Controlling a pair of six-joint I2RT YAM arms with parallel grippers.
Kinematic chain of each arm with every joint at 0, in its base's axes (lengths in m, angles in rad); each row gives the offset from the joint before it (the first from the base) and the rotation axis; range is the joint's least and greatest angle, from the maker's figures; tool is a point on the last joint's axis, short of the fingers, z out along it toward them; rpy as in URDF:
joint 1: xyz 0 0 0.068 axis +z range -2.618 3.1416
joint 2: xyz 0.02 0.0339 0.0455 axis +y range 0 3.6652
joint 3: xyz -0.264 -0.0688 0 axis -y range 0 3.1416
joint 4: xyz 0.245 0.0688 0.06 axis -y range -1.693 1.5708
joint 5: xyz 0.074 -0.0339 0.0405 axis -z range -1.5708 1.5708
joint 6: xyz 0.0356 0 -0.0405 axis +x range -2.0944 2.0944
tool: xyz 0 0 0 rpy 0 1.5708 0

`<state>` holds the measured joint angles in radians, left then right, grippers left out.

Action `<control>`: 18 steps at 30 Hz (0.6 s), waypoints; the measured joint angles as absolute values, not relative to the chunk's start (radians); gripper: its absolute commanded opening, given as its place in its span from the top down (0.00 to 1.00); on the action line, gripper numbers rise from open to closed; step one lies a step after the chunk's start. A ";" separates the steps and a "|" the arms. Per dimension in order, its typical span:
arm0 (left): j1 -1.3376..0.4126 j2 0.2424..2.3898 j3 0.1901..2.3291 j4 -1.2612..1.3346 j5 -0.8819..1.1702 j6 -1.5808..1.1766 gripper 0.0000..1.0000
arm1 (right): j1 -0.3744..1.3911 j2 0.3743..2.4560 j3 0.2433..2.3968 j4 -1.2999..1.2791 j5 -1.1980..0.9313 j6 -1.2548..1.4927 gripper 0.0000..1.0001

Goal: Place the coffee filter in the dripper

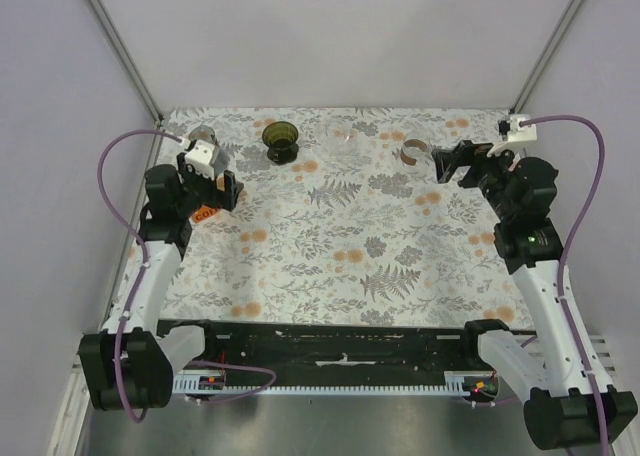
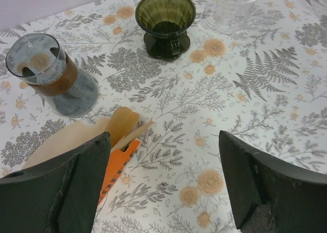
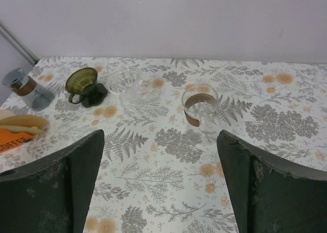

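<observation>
The dark green dripper stands upright at the back of the table; it also shows in the left wrist view and the right wrist view. Tan paper coffee filters stick out of an orange box just by my left gripper's left finger. They also show in the right wrist view. My left gripper is open and empty above the cloth, right of the box. My right gripper is open and empty at the right side.
A grey glass carafe with a brown collar stands left of the dripper. A clear glass dripper and a clear carafe with a brown band stand at the back. The floral tablecloth covers the table.
</observation>
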<state>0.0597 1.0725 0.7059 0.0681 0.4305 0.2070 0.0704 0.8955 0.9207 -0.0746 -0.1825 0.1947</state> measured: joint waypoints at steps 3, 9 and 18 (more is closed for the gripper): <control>0.060 1.074 0.844 -0.153 0.451 0.228 0.09 | 0.075 0.869 0.956 -0.139 -0.218 0.195 0.02; 0.059 1.270 1.248 -0.464 0.406 0.229 0.17 | 0.075 0.839 0.965 -0.212 -0.236 0.191 0.02; 0.078 1.772 1.711 -0.580 0.050 0.187 0.16 | 0.077 0.904 0.965 -0.251 -0.208 0.175 0.02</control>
<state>0.0776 1.7718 1.7115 -0.5800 0.0502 0.1871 0.0772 0.9039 0.9649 -0.2508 -0.2077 0.1749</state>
